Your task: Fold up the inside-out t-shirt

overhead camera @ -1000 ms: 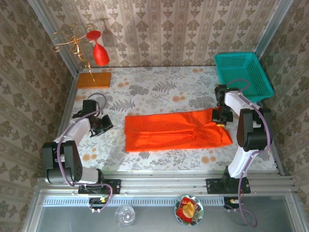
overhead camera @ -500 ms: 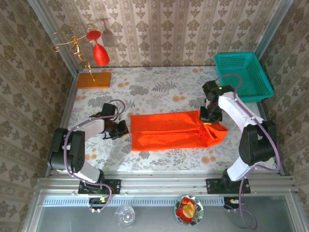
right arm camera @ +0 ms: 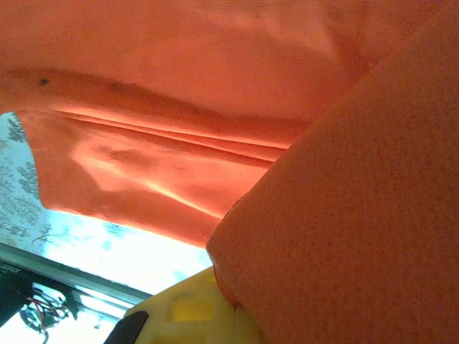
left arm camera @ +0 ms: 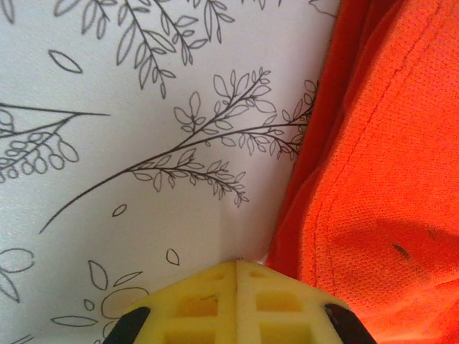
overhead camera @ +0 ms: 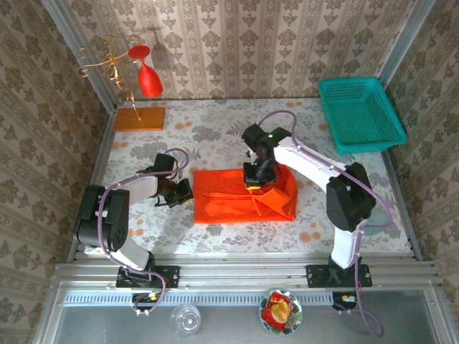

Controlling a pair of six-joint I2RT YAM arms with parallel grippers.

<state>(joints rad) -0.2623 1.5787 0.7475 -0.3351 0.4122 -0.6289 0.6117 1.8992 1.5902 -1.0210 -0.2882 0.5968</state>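
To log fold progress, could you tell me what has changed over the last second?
The right gripper carried the t-shirt's right end leftward over its middle, folding it shorter. The left gripper moved right to the shirt's left edge. The basket, wine glass and board stayed put.

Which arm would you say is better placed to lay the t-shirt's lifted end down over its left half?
Right. The right gripper holds the lifted end of the t-shirt over its middle, so it probably only needs to move leftward and lower. The left gripper sits at the left edge, shut.
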